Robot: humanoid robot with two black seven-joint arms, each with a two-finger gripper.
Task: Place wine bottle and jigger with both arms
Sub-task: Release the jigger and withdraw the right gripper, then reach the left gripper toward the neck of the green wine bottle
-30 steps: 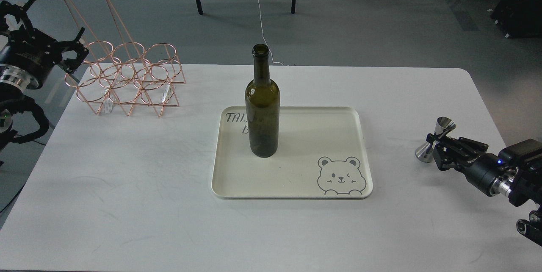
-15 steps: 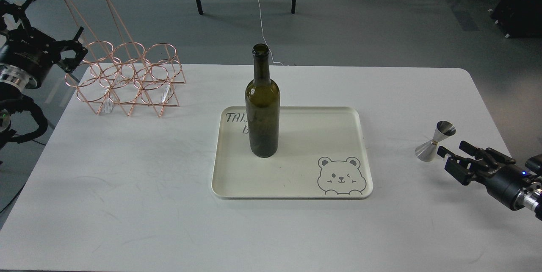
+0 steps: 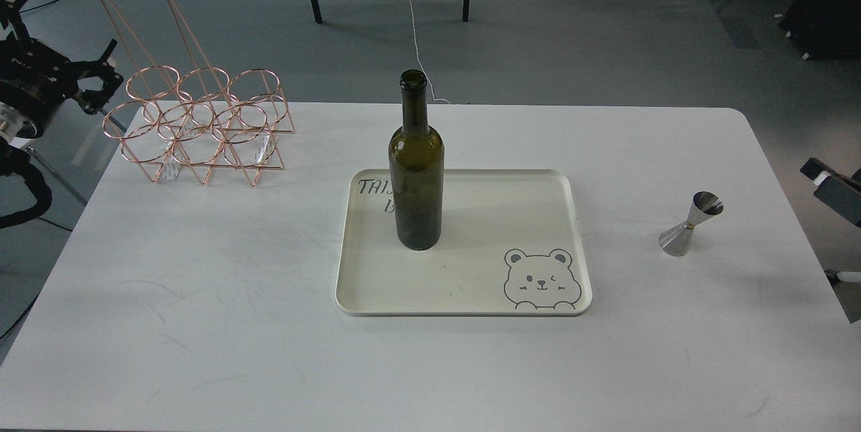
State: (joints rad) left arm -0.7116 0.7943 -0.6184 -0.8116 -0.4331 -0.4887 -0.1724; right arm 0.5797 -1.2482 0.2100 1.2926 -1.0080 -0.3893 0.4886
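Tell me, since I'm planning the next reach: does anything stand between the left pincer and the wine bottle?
Yes. The copper wire rack stands on the table's far-left corner, right beside the left pincer, on the line toward the wine bottle, which stands upright on the tray.

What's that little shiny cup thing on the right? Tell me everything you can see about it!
The small shiny steel hourglass-shaped jigger looks like polished metal: two cones joined tip to tip, with a thin gold band at the waist. It stands on the white table, wide cone down, open cup up, appearing to lean right. It sits right of the cream tray, alone. No gripper touches it.
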